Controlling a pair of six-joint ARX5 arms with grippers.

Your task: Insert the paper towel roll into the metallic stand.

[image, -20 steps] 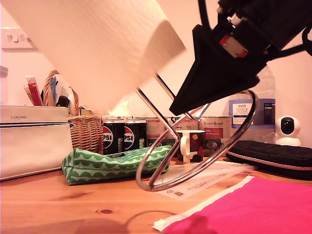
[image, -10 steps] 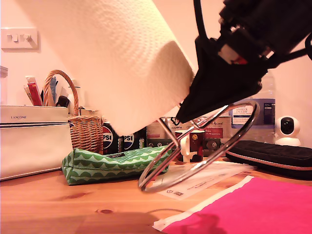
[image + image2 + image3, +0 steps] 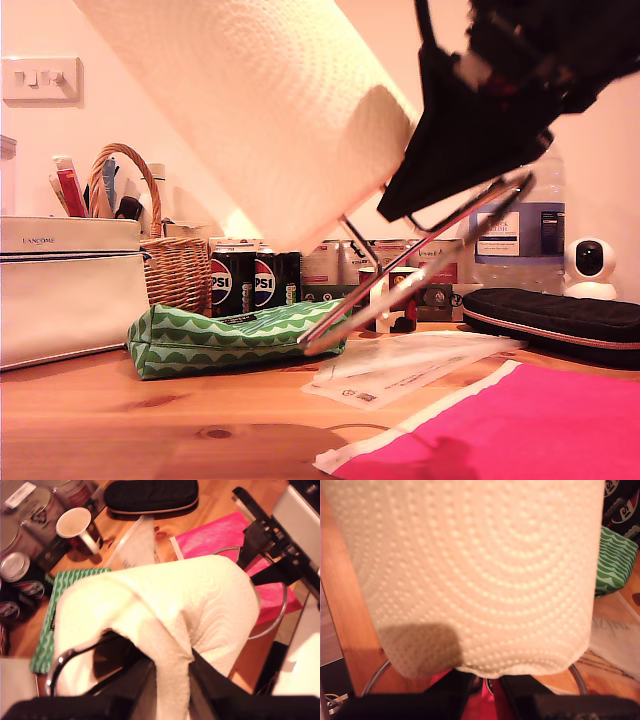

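Now: Roll Meets Stand in Mid-Air

We see the paper towel roll (image 3: 260,110) tilted high over the wooden table (image 3: 120,430), its upper end running out of the exterior view's top. My first gripper (image 3: 172,675) is clamped on a pinched fold of the roll's paper. My second gripper (image 3: 400,210) comes in from the exterior view's upper right and grips the metallic stand (image 3: 420,275) at its ring base, holding it tipped.

The stand's upright wires slant up to the roll's lower edge and vanish there; we cannot tell how deep they go. In the second wrist view the roll hides all but two arcs of the ring.

The ring's low edge hangs just beside the green pouch (image 3: 230,335) and over the clear envelopes (image 3: 420,360); whether it touches them is unclear. The mug (image 3: 395,298) stands close behind. Open tabletop lies in front, towards the pink envelope (image 3: 520,430). The wicker basket (image 3: 175,265) and black case (image 3: 560,320) sit well apart on either side.
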